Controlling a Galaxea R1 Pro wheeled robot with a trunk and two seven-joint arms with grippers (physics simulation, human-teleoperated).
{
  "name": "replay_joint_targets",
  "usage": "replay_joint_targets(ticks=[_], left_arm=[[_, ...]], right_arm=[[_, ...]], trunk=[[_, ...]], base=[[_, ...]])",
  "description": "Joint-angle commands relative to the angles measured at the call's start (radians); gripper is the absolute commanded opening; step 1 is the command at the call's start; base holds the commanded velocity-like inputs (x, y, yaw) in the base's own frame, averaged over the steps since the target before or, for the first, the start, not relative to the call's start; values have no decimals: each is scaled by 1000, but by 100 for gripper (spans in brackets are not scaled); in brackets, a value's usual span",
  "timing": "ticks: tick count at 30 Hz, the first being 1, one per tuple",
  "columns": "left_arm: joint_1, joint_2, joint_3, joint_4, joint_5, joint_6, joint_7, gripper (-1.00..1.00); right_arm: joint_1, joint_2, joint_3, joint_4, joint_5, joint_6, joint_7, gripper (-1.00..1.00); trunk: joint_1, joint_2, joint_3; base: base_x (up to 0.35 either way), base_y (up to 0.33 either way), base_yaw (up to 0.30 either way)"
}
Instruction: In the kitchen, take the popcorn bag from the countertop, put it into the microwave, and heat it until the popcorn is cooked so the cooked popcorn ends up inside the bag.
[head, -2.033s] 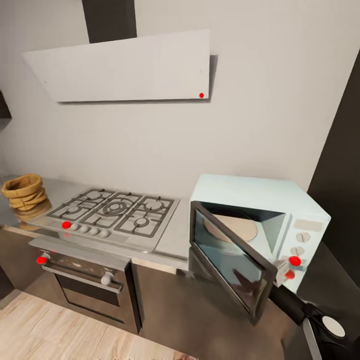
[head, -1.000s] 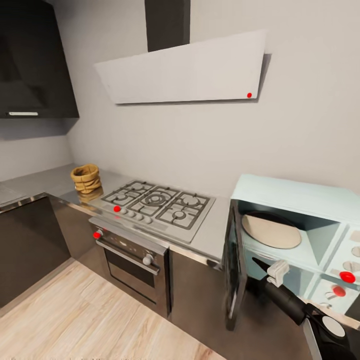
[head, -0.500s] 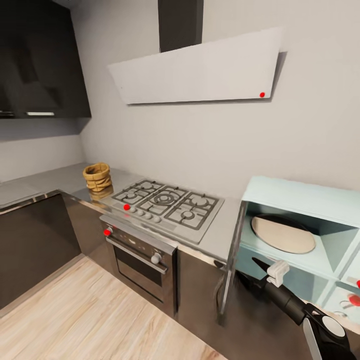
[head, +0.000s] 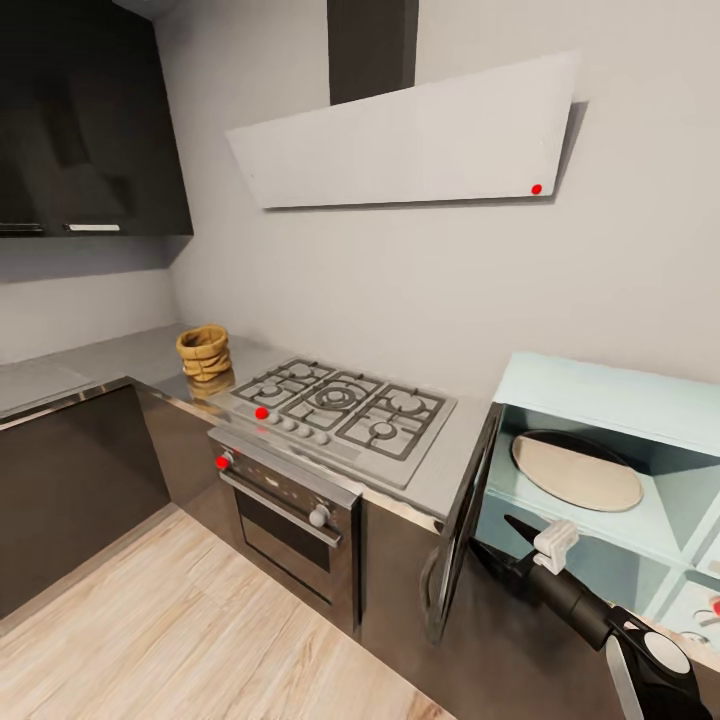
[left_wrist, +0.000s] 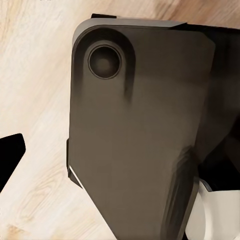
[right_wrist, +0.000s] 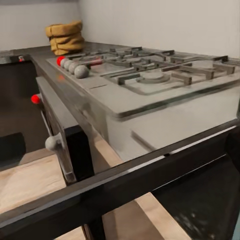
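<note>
**Microwave open, bag waiting at the far end**

Right gripper (head: 522, 545) sits low in the head view, just in front of the open microwave (head: 600, 400), arm stretched toward the cavity. Dark fingers beside a white block, nothing between them that I can make out, but whether they are spread or closed, I cannot tell. The left wrist camera faces a dark robot panel over the wood floor (left_wrist: 35, 60), so the left gripper's state is anyone's guess too.

Outward now: the microwave door (head: 462, 520) hangs swung wide, nearly edge-on, and the round tan turntable (head: 577, 470) lies bare inside. Beside it, the gas hob (head: 335, 405) with the oven (head: 290, 500) underneath. Past the hob, at the far end of the countertop (head: 140, 365) near the corner, stands the popcorn bag (head: 204, 352), upright, well apart from either arm; the right wrist view catches it beyond the hob's knobs too.

My read: door step done, fetching not yet begun. Next calls for rolling the base along the cabinets to that corner and bringing a spread gripper down over the bag's rolled rim.
</note>
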Motion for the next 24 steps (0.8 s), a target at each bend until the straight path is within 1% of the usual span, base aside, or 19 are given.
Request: replay_joint_targets(ticks=[1,5,6,7,8,10,12,14,17,20,24], left_arm=[[1,-1,7,-2,1,0,1,100],[1,-1,7,-2,1,0,1,100],[1,-1,7,-2,1,0,1,100],[1,-1,7,-2,1,0,1,100],[1,-1,7,-2,1,0,1,100],[1,-1,7,-2,1,0,1,100],[1,-1,7,-2,1,1,1,100],[1,-1,7,-2,1,0,2,100],[1,0,7,-2,1,0,2,100],[1,2,8,-2,1,0,2,100],[1,4,9,-2,1,0,2,100]], right_arm=[[-1,0,-1,1,-2,0,4,100],[-1,0,-2,1,-2,4,-2,100],[-1,0,-2,1,-2,5,-56,100],[-1,0,-2,1,-2,5,-94,100],[-1,0,0,1,-2,4,-212,100],[-1,0,4,1,-3,0,-317,100],[-1,1,7,1,-2,-2,-398,100],[-1,1,11,1,-2,-3,-415,100],[-1,3,43,2,-2,-3,-444,100],[-1,3,54,22,-1,-3,-527,100],[-1,4,60,44,0,2,-589,100]], trunk=[[0,-1,-1],[0,-1,-1],[0,-1,-1],[0,-1,-1],[0,-1,-1],[0,-1,-1],[0,-1,-1],[0,-1,-1],[0,-1,-1],[0,-1,-1],[0,-1,-1]], base=[[0,0,-104],[0,0,-219],[0,0,-250],[0,0,-243],[0,0,-234],[0,0,-232],[-3,0,-106],[-71,0,-32],[-234,10,-10],[-307,109,-1],[-296,165,0]])
